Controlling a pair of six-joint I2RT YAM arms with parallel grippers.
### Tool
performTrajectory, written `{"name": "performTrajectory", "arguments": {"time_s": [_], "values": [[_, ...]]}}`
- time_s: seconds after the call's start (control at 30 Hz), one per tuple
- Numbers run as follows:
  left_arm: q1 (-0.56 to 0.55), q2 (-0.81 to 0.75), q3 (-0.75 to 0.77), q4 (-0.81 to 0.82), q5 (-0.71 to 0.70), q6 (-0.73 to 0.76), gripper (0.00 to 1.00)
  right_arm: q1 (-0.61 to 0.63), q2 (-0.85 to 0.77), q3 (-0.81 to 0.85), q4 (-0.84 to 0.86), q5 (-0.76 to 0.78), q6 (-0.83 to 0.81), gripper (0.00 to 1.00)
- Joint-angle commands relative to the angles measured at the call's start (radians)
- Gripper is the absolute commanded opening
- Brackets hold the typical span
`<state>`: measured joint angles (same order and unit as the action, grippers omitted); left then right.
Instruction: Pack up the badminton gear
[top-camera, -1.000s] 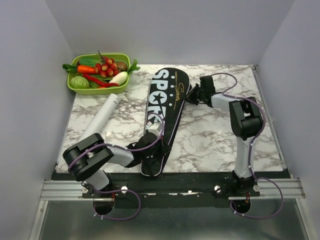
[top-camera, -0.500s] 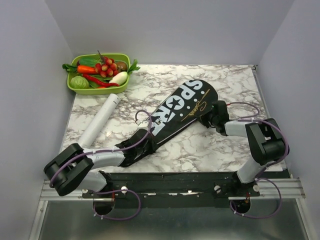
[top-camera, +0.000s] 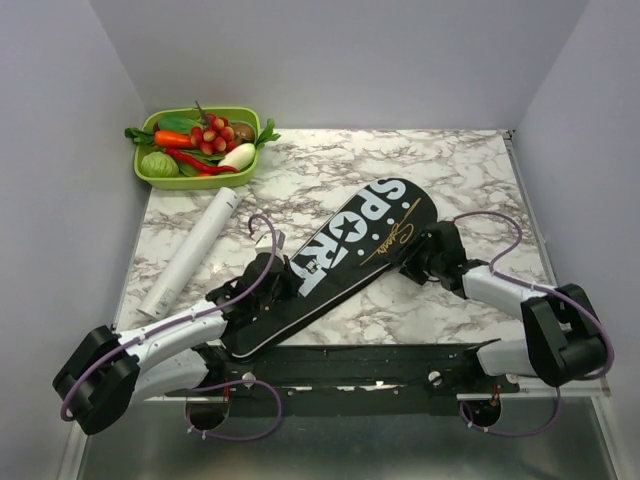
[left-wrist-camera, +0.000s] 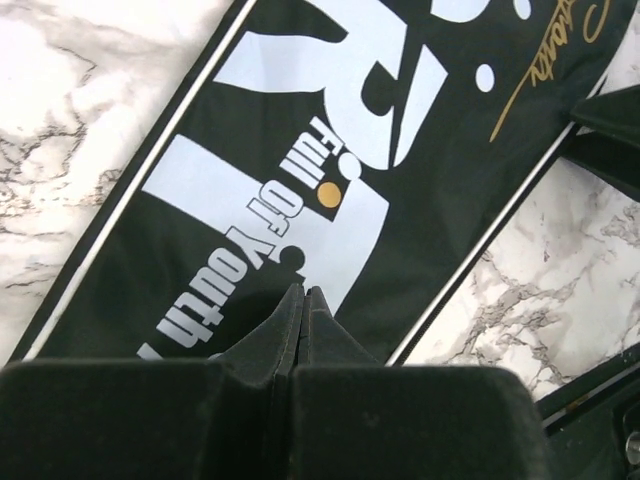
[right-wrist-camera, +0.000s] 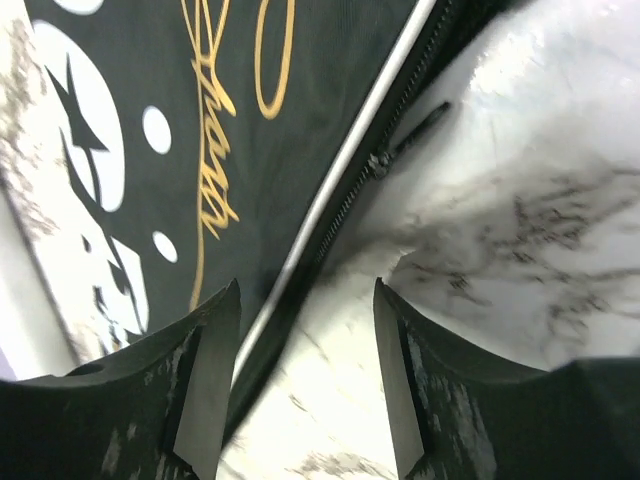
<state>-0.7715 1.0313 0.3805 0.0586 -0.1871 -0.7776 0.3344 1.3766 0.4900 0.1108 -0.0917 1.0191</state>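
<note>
Marble table (top-camera: 440, 160) | bag (top-camera: 340, 250) lies slantwise at centre-front, tube (top-camera: 195, 250) well to its left | left gripper (left-wrist-camera: 303, 300): jaws pressed together on the bag toward its narrow end, and you cannot tell whether fabric is caught | right gripper (right-wrist-camera: 305, 300): gaping astride the bag's edge, empty | likely soft, light, floppy: pinch its edge.

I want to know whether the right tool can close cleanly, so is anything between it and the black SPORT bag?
Nothing visible does. The right tool is open, with one finger on each side of the black bag at its zipper edge. Only the bare marble table lies beside it.
</note>
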Motion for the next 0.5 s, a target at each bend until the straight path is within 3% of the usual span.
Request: {"name": "performTrajectory", "arguments": {"time_s": [0.0,0.27,0.47], "values": [[0.000,0.038,0.061,0.006,0.077,0.035,0.02,0.006,-0.143,0.048,-0.372,0.049,-0.192,0.65],[-0.008,0.354,0.230,0.136,0.133,0.083,0.02,0.006,-0.260,0.206,-0.667,0.366,-0.289,0.65],[-0.003,0.630,0.398,0.161,0.127,0.130,0.02,-0.001,-0.145,0.280,-0.658,0.336,-0.439,0.62]]}}
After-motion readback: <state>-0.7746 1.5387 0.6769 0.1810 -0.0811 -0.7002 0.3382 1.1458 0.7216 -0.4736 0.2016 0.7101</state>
